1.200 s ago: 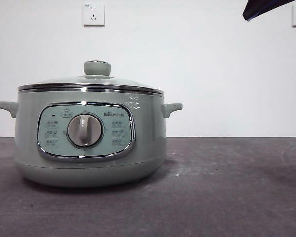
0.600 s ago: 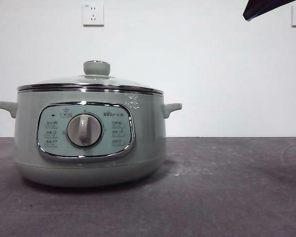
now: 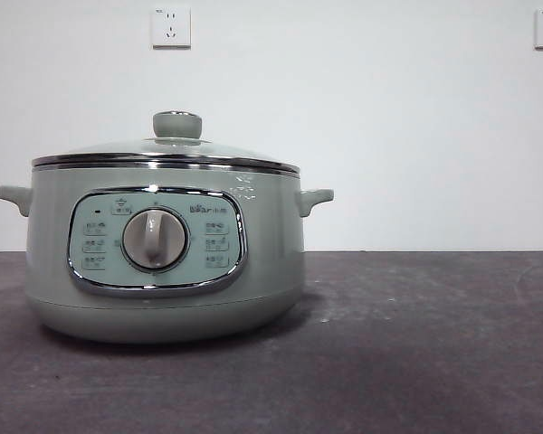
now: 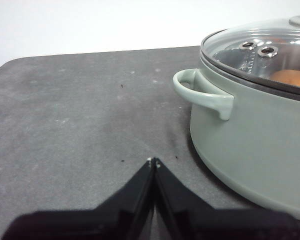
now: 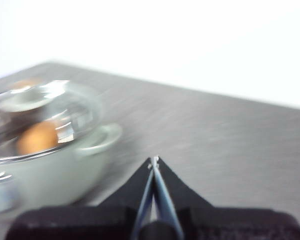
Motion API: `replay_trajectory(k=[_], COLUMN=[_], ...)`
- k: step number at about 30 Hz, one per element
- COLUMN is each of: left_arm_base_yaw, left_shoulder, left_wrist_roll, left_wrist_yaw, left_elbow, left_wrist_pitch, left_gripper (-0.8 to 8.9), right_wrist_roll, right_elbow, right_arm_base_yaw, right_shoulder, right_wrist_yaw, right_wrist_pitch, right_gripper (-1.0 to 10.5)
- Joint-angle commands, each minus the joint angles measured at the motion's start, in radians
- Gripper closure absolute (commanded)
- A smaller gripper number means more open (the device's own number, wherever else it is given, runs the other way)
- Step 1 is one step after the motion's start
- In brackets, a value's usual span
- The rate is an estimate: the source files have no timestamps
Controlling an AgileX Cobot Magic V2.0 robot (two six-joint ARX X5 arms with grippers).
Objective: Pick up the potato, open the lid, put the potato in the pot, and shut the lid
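Observation:
The pale green pot (image 3: 167,262) stands on the dark table left of centre, its control panel facing the front view. The glass lid (image 3: 167,152) sits closed on it, knob on top. The orange-brown potato shows through the glass inside the pot in the left wrist view (image 4: 292,78) and, blurred, in the right wrist view (image 5: 37,138). My left gripper (image 4: 153,161) is shut and empty, low over the table beside the pot's side handle (image 4: 202,92). My right gripper (image 5: 153,160) is shut and empty, away from the pot's other handle (image 5: 101,139). Neither arm shows in the front view.
The dark grey table (image 3: 416,344) stretches to the right of the pot. A white wall with two power sockets (image 3: 170,26) stands behind. The right wrist view is motion-blurred.
The black arm tip at the top right corner of the front view has gone out of the picture. The pot and lid have not moved.

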Motion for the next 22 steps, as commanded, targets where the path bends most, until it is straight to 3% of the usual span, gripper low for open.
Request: replay_trajectory(k=[1, 13, 22], left_arm_base_yaw=[0.003, 0.003, 0.003], left_shoulder=[-0.003, -0.003, -0.003], left_wrist_roll=[0.01, 0.01, 0.01], left_wrist_yaw=[-0.002, -0.003, -0.003], left_elbow=[-0.014, -0.014, -0.014], left_wrist_pitch=[0.003, 0.003, 0.005], left_gripper=[8.17, 8.17, 8.17], right_wrist_roll=[0.003, 0.069, 0.056], right_elbow=[-0.138, -0.483, -0.483], right_arm_base_yaw=[-0.074, -0.095, -0.095], right_shoulder=[-0.118, -0.315, -0.315], right_wrist_yaw=[-0.047, -0.066, -0.057], right_wrist_pitch=[0.024, 0.198, 0.128], right_gripper=[9.5, 9.5, 9.5])
